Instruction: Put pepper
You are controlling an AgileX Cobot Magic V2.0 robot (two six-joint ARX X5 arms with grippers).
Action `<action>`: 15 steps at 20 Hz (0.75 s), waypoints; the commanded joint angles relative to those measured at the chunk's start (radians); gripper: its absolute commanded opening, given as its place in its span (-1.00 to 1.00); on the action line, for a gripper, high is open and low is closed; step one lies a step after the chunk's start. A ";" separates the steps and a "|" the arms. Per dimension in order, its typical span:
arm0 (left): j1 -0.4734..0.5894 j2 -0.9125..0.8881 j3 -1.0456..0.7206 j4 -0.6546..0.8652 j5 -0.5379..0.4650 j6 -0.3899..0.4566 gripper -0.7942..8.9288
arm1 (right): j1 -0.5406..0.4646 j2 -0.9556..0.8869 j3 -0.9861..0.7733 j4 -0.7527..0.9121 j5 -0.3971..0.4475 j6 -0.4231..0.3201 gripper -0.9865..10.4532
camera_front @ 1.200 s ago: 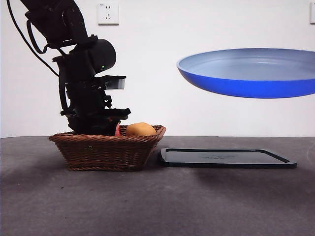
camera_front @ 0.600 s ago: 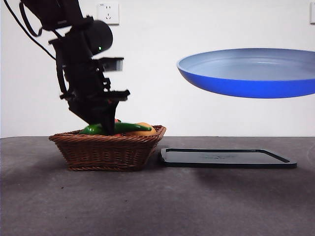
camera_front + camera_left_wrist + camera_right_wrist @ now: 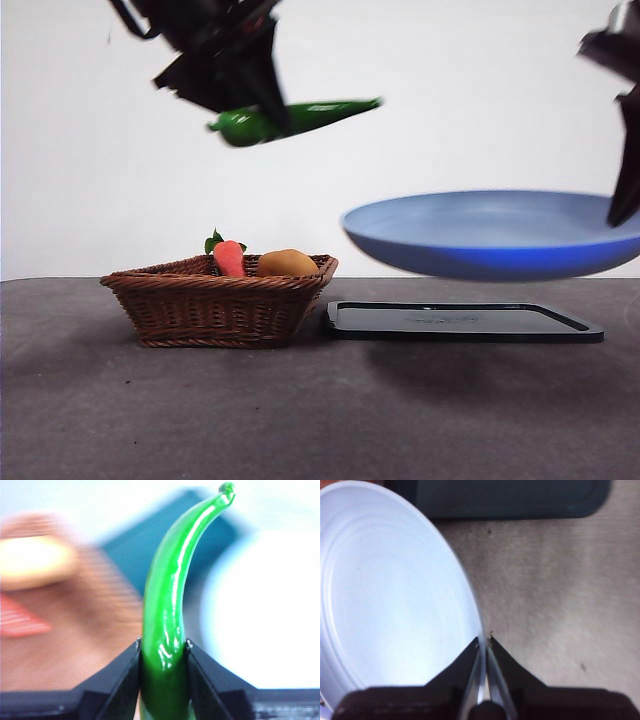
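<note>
The left gripper (image 3: pixel 162 652), clamped across the thick end of the long glossy dark-green pepper (image 3: pixel 300 118), has lifted it from the brown woven wicker basket (image 3: pixel 215 305) to well above it, tip pointing toward the round blue plate (image 3: pixel 480 235). The right gripper (image 3: pixel 484 642), pinched on that plate's rim, has lowered it closer to the flat dark tray (image 3: pixel 460 322), so the drop seems near. The left arm reaches down from above, pepper roughly level.
</note>
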State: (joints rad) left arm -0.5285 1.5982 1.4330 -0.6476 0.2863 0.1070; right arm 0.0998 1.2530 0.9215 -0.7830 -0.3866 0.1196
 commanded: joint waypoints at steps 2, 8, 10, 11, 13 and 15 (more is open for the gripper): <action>-0.098 0.032 0.015 -0.047 0.052 -0.009 -0.63 | 0.044 0.070 0.021 0.056 -0.010 0.066 -0.82; -0.229 0.117 0.015 -0.019 -0.013 0.006 -0.63 | 0.103 0.091 0.021 0.082 -0.060 0.100 -0.82; -0.246 0.160 0.015 -0.019 -0.033 0.011 -0.63 | 0.106 0.091 0.021 0.081 -0.060 0.100 -0.82; -0.250 0.175 0.015 -0.019 -0.036 0.010 -0.63 | 0.106 0.091 0.021 0.082 -0.060 0.100 -0.82; -0.250 0.195 0.015 -0.012 -0.054 0.010 -0.63 | 0.106 0.091 0.021 0.080 -0.061 0.100 -0.82; -0.250 0.201 0.015 0.001 -0.054 0.011 -0.63 | 0.106 0.091 0.021 0.081 -0.068 0.100 -0.82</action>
State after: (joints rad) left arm -0.7685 1.7824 1.4323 -0.6552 0.2337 0.1066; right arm 0.2028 1.3350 0.9215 -0.7097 -0.4480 0.2134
